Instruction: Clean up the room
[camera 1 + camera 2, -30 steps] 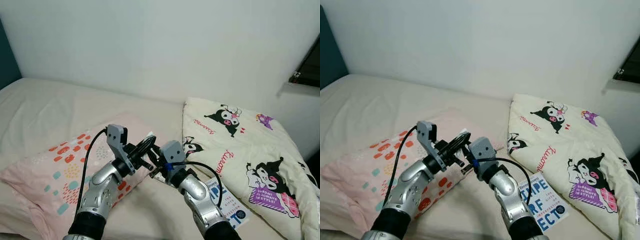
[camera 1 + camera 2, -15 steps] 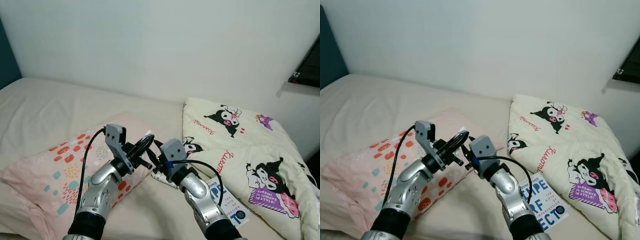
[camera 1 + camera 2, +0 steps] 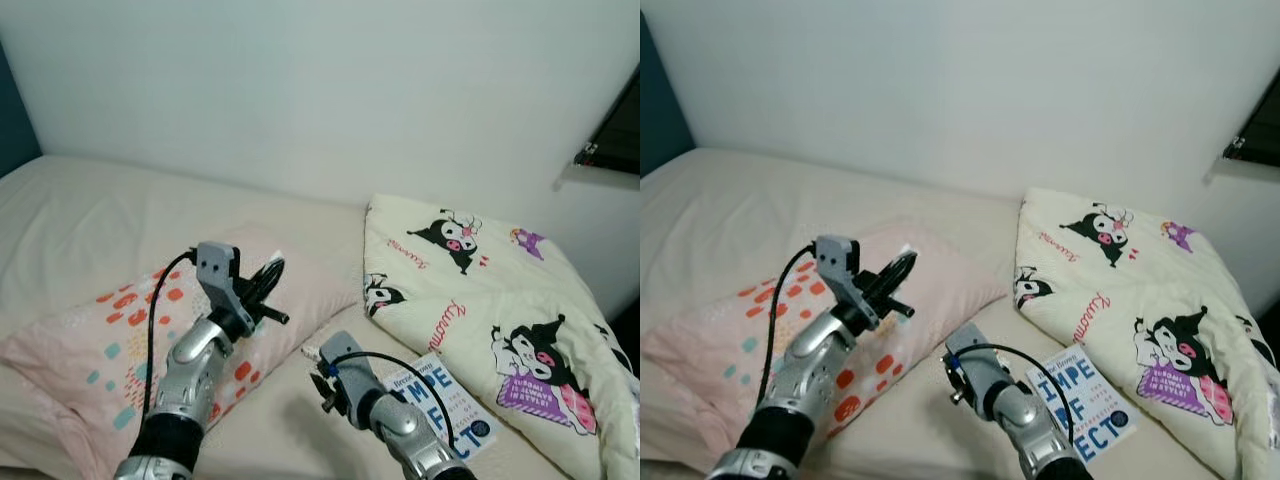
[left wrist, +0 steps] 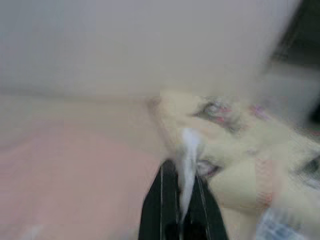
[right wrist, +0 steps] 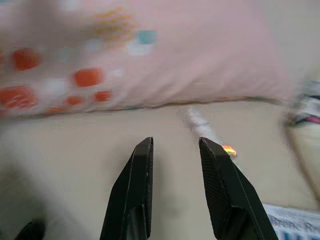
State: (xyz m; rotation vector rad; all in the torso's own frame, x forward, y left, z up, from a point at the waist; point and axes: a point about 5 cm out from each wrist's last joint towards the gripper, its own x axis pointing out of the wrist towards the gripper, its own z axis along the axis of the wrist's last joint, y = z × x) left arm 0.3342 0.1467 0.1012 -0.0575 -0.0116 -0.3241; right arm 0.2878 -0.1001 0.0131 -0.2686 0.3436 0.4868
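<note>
My left gripper (image 3: pixel 270 283) hovers over the pink spotted pillow (image 3: pixel 100 330), shut on a small white scrap (image 4: pixel 188 150) that sticks out past its fingertips (image 3: pixel 902 262). My right gripper (image 5: pixel 175 142) is low over the beige sheet between the pillow and a blue and white book (image 3: pixel 440 392). It is open with nothing between its fingers. Just beyond its tips, a small white piece with an orange bit (image 5: pixel 205 127) lies on the sheet by the pillow's edge.
A cream blanket with cartoon characters (image 3: pixel 480 290) is bunched on the right of the bed. The white wall (image 3: pixel 300 100) runs behind the bed. A dark window sill (image 3: pixel 610 150) is at the far right. Bare sheet (image 3: pixel 80 210) stretches away at the back left.
The two grippers have parted. The right one dropped down and back toward the book. The left one moved left over the pillow with the white scrap in it.
</note>
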